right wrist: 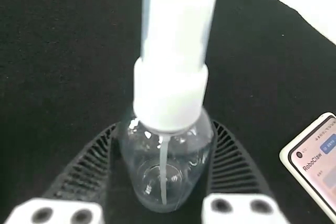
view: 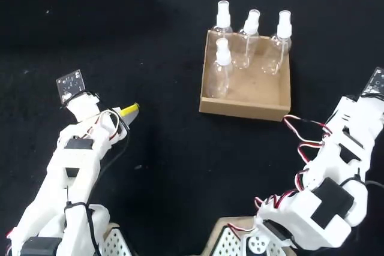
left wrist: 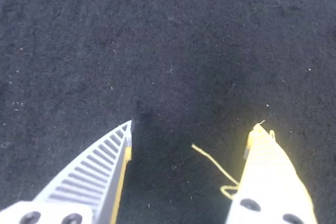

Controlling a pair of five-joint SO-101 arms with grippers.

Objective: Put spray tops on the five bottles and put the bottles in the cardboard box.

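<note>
**Fifth bottle capped and in right gripper; four already boxed**

High view: cardboard box (view: 245,109) on black table (view: 162,46). Four bottles (view: 219,76) stand upright inside, each wearing a spray top (view: 223,9). Left arm (view: 75,160) is well apart from the box; right arm (view: 336,148) is at the table's right edge.

Left wrist view: left gripper (left wrist: 193,125), jaws wide, nothing between them, above bare cloth.

Right wrist view: right gripper (right wrist: 167,128), jaws closed against the body of the fifth bottle (right wrist: 168,177), top fitted. Phone (right wrist: 315,156) lies nearby. Judged light, thin-walled, smooth clear plastic, liable to slip or dent. Best held at the body, below the top, with modest squeeze.
</note>
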